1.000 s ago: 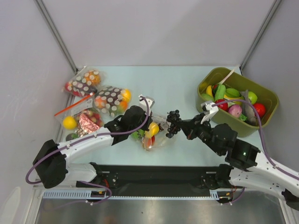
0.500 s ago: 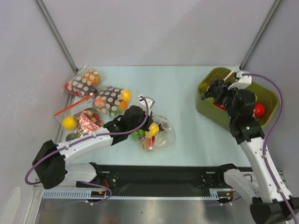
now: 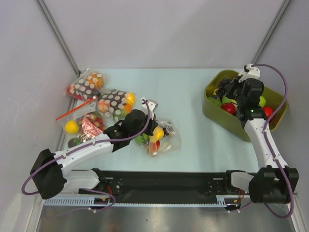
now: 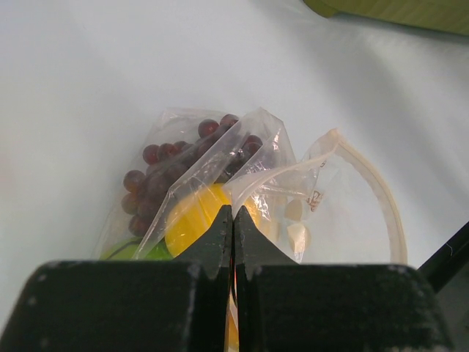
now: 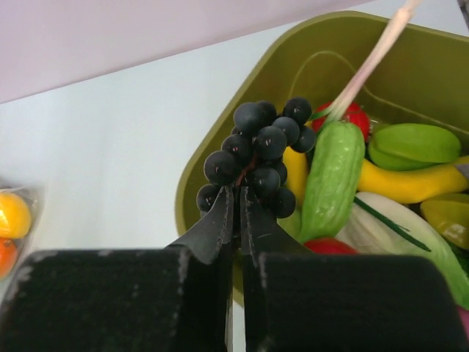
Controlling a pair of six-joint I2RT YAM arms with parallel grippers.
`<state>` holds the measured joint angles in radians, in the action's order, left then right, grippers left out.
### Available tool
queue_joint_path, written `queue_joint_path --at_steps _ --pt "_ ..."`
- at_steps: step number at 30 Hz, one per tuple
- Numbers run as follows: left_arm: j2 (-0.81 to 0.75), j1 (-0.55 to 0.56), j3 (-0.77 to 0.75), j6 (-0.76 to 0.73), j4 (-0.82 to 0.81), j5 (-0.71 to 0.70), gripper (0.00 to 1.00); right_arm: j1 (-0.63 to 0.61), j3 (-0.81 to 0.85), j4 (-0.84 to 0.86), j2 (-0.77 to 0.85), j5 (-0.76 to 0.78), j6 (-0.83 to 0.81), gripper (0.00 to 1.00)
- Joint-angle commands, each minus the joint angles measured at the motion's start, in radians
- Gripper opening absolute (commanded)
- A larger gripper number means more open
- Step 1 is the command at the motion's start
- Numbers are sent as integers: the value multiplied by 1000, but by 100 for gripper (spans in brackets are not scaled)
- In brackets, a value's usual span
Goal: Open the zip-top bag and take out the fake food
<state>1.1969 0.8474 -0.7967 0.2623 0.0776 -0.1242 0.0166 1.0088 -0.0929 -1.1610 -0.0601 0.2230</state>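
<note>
The right gripper has its two black fingers pinched together on the stem of a dark purple plastic grape bunch, holding it above the edge of an olive-green plastic tub filled with toy vegetables. The left gripper is clamped on a fold of the clear, crinkly plastic zip-top bag, which lies on the pale blue table near its front edge. Inside the bag show a yellow toy fruit, a green toy fruit and a reddish grape cluster.
</note>
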Motion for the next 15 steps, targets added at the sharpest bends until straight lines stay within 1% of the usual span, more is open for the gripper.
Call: queue_joint_path --at_steps 1,2,3,4,5,6,8,9,10,15 --pt "-37 -7 10 8 -10 14 0 20 56 82 -28 40 -27 0" --pt "-36 -7 13 8 -10 12 0 20 57 82 -40 51 -30 0" --pt "-37 -7 13 8 -10 14 0 23 59 82 -45 49 -33 3" --pt "-36 -7 13 8 -10 14 0 25 65 84 -52 46 -34 11" --pt "-36 -7 11 8 -12 15 0 26 73 75 -58 45 -33 34" --pt "-36 -7 11 6 -12 15 0 26 79 55 -68 43 -33 44" --pt "-33 -7 7 3 -12 18 0 26 93 41 -71 40 -34 56" --pt "-31 -7 5 2 -10 20 0 26 94 32 -68 37 -33 67" --pt "-30 -7 5 0 -10 21 0 26 97 30 -65 33 -36 70" --pt "-25 -7 2 0 -16 23 0 26 94 16 -14 14 -33 69"
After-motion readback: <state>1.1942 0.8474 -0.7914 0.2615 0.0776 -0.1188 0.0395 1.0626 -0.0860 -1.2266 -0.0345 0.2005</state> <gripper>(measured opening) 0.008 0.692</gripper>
